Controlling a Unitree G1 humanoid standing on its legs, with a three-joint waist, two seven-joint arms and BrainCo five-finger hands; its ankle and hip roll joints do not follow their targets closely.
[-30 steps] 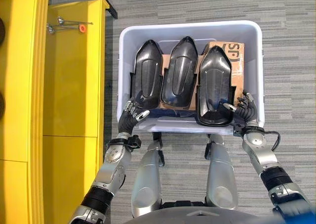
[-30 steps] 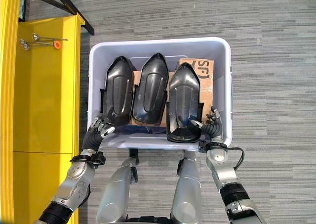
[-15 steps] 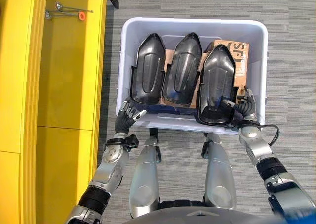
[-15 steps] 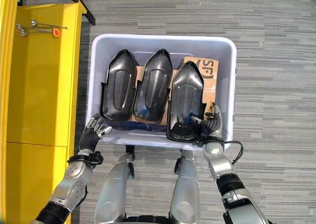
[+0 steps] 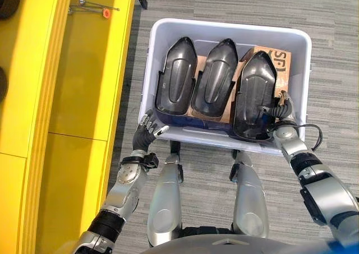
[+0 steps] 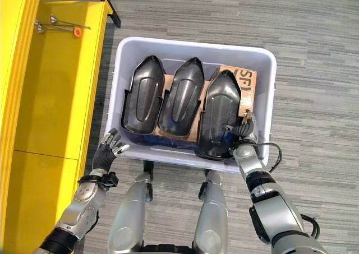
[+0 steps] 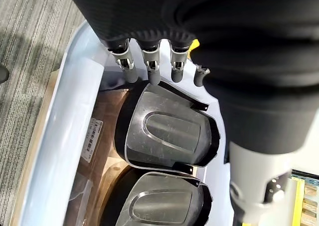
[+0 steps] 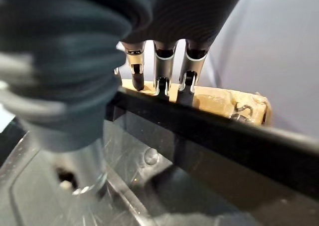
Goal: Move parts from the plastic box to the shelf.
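Parts of glossy black moulded plastic, three pointed shells, lie side by side in the pale plastic box (image 5: 221, 139) at frame centre, long axes running up-frame, tips uppermost, over brown cardboard (image 5: 279, 69). Right hand (image 5: 279, 109) is starting to close on the rightmost part's (image 5: 255, 94) edge. Left hand (image 5: 147, 132) hovers loosely spread at the box's lower-left corner. Yellow shelf (image 5: 73, 91) fills the left.

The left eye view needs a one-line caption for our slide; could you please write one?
Right hand reaches to grip the rightmost black part in the plastic box; left hand open outside it.
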